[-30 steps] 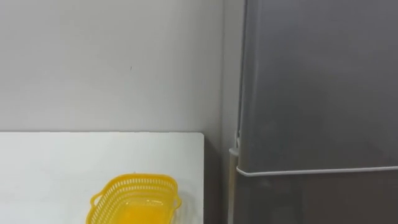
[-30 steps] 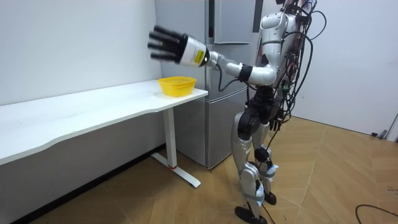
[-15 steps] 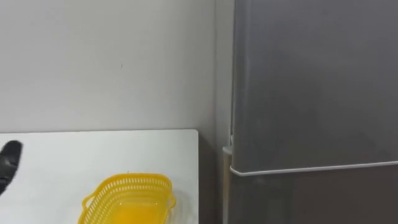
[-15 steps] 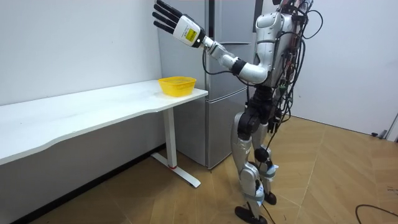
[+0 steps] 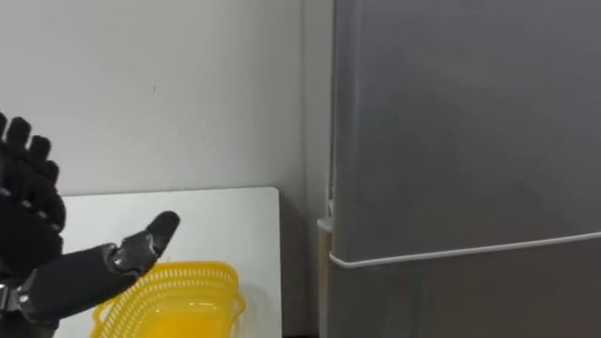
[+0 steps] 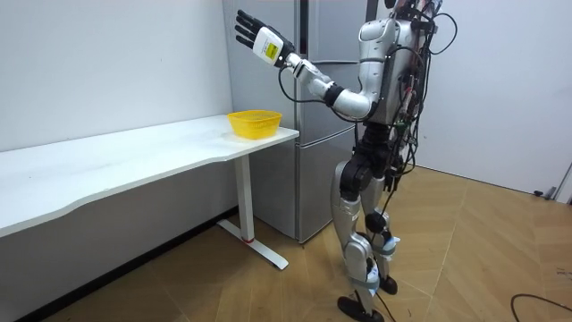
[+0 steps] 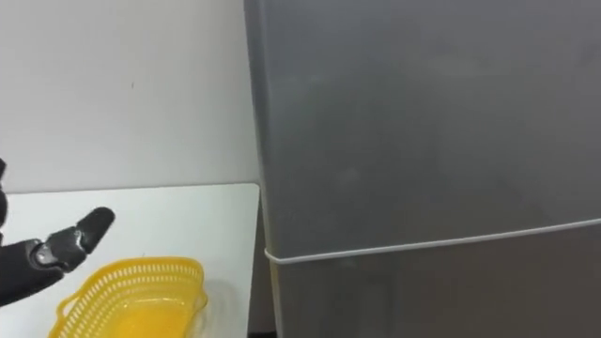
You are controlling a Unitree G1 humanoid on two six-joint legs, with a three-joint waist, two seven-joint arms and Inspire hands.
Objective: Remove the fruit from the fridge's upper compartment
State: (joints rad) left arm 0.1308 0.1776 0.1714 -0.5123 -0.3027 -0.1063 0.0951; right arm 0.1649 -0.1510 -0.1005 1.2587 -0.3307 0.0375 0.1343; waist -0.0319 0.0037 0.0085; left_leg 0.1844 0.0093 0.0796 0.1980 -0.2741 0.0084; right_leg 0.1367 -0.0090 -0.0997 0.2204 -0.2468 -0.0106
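Observation:
The grey fridge [image 5: 460,131] stands closed, and a pale seam [image 5: 460,252] divides its upper door from the lower one. My left hand [image 5: 28,207] is raised at the view's left edge, open with fingers spread and the thumb [image 5: 141,246] pointing toward the fridge, well short of the door. In the room view the same left hand [image 6: 255,31] is held high to the left of the upper door [image 6: 335,31]. I stand upright facing the fridge, beside the table's end.
A yellow mesh basket [image 5: 178,300] sits on the white table [image 5: 225,216] near its end by the fridge. A narrow gap separates the table's edge from the fridge's side. A plain white wall [image 5: 141,84] lies behind.
My left arm has swung up and toward the fridge, bringing the open hand into the eye views. The eye views have shifted right, so the fridge sits further left in them.

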